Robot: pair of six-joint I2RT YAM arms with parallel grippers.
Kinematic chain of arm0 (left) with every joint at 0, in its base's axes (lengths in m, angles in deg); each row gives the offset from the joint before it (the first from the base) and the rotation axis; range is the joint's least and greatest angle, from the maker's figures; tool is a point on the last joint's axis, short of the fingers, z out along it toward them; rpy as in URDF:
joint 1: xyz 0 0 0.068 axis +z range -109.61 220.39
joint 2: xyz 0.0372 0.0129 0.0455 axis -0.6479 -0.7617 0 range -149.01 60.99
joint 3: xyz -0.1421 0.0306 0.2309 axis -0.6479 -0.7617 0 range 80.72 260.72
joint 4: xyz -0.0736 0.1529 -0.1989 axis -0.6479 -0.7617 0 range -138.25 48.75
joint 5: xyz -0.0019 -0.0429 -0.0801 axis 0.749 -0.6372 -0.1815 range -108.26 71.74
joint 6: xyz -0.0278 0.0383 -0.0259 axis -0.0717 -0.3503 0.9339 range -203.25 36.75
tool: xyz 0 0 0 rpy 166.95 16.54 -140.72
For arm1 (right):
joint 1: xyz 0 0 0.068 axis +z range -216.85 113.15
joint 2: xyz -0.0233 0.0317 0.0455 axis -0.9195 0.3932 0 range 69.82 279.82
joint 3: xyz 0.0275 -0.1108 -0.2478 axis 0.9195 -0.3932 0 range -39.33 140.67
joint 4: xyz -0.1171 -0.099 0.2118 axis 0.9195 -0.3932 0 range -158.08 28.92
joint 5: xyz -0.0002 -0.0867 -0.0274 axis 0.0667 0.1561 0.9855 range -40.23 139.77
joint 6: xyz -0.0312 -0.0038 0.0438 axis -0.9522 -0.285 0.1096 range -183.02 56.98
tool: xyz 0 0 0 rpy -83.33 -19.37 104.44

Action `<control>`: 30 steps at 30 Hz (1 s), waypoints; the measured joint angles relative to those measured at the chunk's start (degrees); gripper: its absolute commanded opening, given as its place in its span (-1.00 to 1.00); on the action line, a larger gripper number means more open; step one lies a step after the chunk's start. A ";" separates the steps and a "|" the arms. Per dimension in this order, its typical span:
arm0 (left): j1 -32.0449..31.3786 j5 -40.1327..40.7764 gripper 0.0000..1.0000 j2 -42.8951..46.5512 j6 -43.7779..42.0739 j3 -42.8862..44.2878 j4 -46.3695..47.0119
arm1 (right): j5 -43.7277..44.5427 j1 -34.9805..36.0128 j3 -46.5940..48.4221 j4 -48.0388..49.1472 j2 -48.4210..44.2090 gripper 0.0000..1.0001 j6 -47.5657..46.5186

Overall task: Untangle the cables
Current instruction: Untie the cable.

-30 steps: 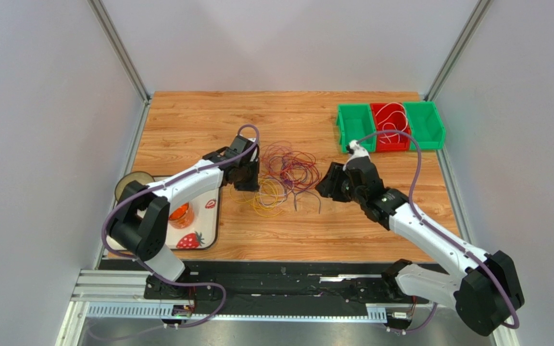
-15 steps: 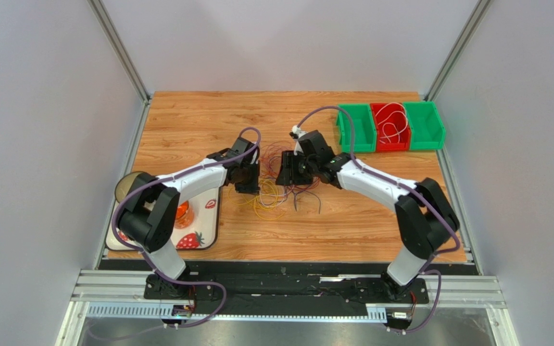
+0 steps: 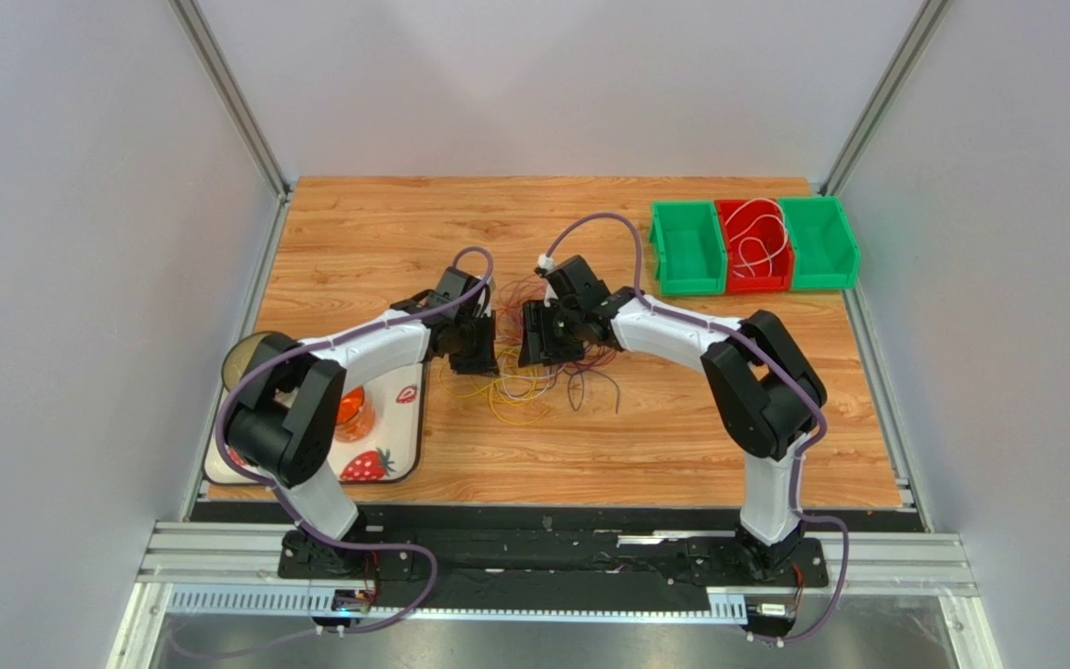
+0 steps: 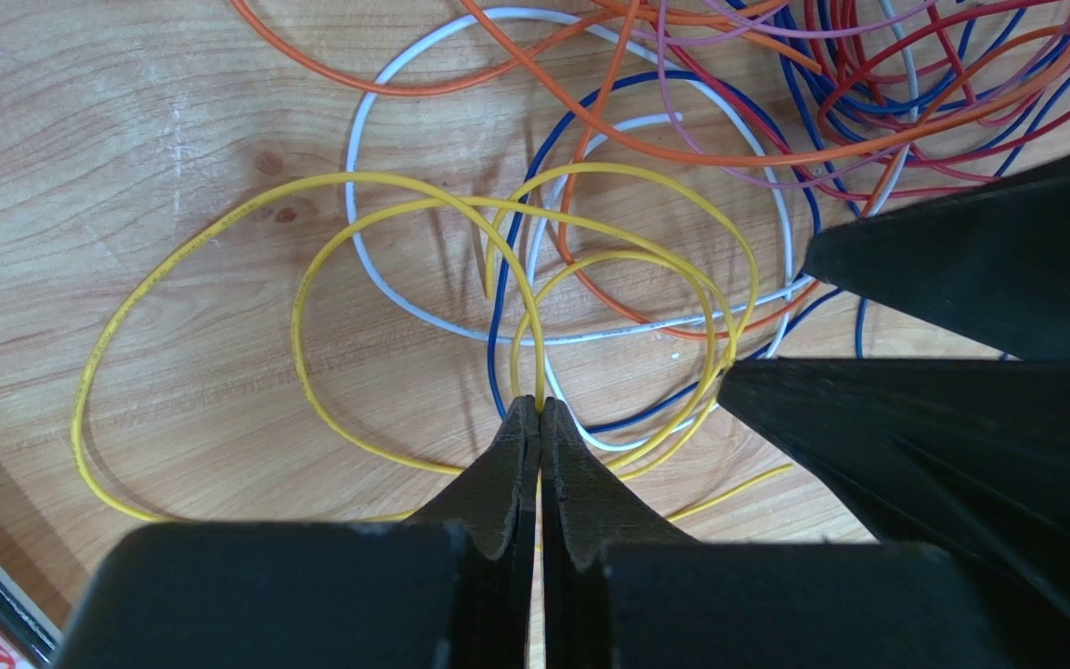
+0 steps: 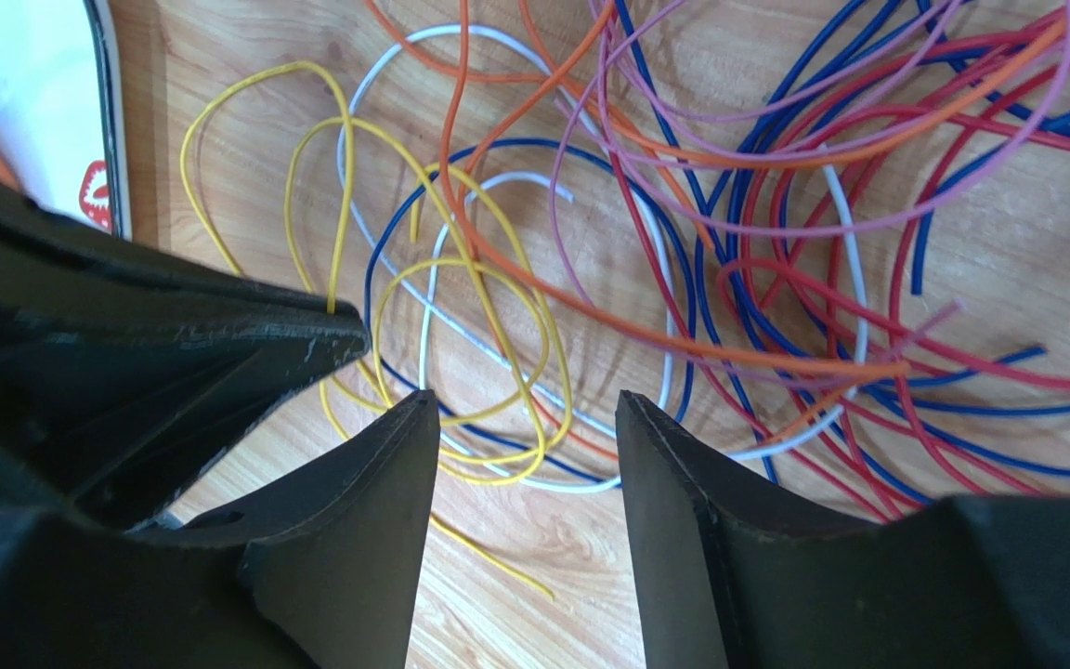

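The cables (image 3: 565,365) lie in a loose tangle mid-table: yellow, white, blue, orange, red and purple loops. My left gripper (image 3: 479,363) sits at the tangle's left edge. In the left wrist view it (image 4: 541,407) is shut on a yellow cable (image 4: 297,300), which rises out between the tips. My right gripper (image 3: 534,349) hovers close beside it over the tangle. It (image 5: 527,404) is open, with nothing between its fingers, above yellow loops (image 5: 499,279) and a white loop (image 5: 429,328). The left gripper's fingers (image 5: 220,335) show dark at the left of the right wrist view.
Two green bins and a red bin (image 3: 754,265) stand at the back right; the red one holds white cable. A white tray (image 3: 401,443) with strawberry pictures and an orange object (image 3: 345,411) lies at the left, by a dark round dish (image 3: 251,360).
The right arm has swung left from near the bins to the tangle, ending right beside the left gripper. The left gripper has stayed shut and almost still.
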 measured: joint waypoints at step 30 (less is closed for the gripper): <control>-0.02 -0.11 -1.00 0.42 0.00 -0.76 0.46 | 1.66 2.89 3.43 -3.50 5.55 -0.90 3.65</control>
